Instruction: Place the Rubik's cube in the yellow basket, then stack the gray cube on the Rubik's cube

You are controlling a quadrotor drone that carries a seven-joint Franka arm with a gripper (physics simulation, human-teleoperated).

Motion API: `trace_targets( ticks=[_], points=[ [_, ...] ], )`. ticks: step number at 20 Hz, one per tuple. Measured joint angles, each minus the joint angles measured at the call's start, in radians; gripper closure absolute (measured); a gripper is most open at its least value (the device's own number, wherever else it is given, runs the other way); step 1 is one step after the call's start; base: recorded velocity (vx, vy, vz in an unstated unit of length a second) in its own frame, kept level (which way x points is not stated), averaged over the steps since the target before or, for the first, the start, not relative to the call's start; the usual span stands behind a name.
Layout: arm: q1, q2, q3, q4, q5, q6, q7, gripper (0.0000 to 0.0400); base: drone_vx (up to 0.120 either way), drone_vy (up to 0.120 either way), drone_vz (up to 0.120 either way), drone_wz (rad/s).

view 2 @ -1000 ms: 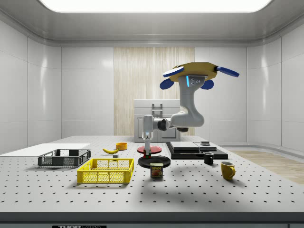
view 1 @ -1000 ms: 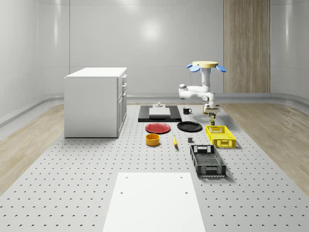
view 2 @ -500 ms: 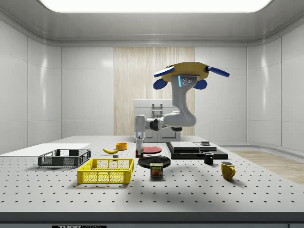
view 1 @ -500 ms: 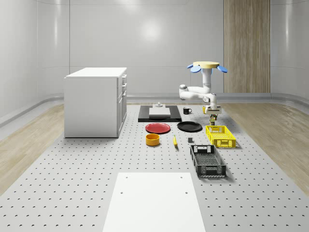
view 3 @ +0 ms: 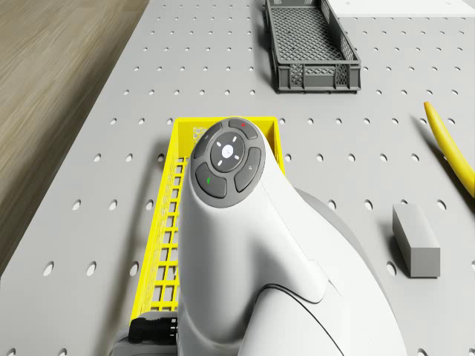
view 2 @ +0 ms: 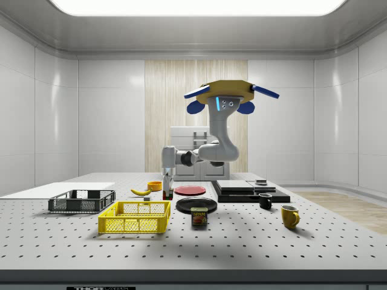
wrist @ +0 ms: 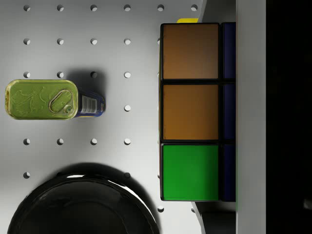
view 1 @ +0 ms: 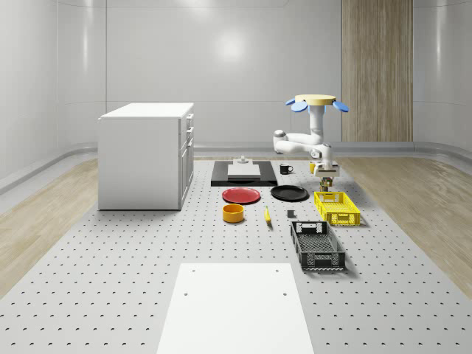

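Observation:
The drone (view 1: 318, 103) hovers over the table behind the yellow basket (view 1: 337, 208). Its arm reaches down, and the gripper (view 1: 327, 175) is shut on the Rubik's cube (view 2: 167, 194). The cube hangs just above the table by the basket's (view 2: 136, 217) far end. In the wrist view the Rubik's cube (wrist: 190, 112) shows orange and green squares against a grey finger (wrist: 251, 97). The gray cube (view 1: 291, 214) lies on the table between the basket and the banana. In the drone view the arm's wrist (view 3: 226, 159) hangs over the yellow basket (view 3: 174, 222), with the gray cube (view 3: 415, 241) beside it.
A Spam can (wrist: 48, 100) and a black plate (wrist: 83, 204) lie off to the side of the gripper. A black crate (view 1: 317, 245) stands nearer the front, beyond the basket. A banana (view 3: 449, 144), a red plate (view 1: 241, 195) and an orange bowl (view 1: 233, 212) are near the whole-scene view's middle, and a white cabinet is on its left.
The drone and arm have moved toward the side view's left with the Rubik's cube held, from over the black plate to beside the yellow basket's end.

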Motion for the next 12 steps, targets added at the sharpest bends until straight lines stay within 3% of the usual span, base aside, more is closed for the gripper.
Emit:
trace_targets(
  ticks=[8, 12],
  points=[
    [-0.001, -0.010, 0.001, 0.000, 0.004, 0.009, 0.001, 0.0075, 0.120, 0.000, 0.000, 0.000],
    [-0.002, -0.014, 0.002, 0.000, 0.005, 0.013, 0.002, 0.0075, 0.120, 0.000, -0.120, 0.000]
  ],
)
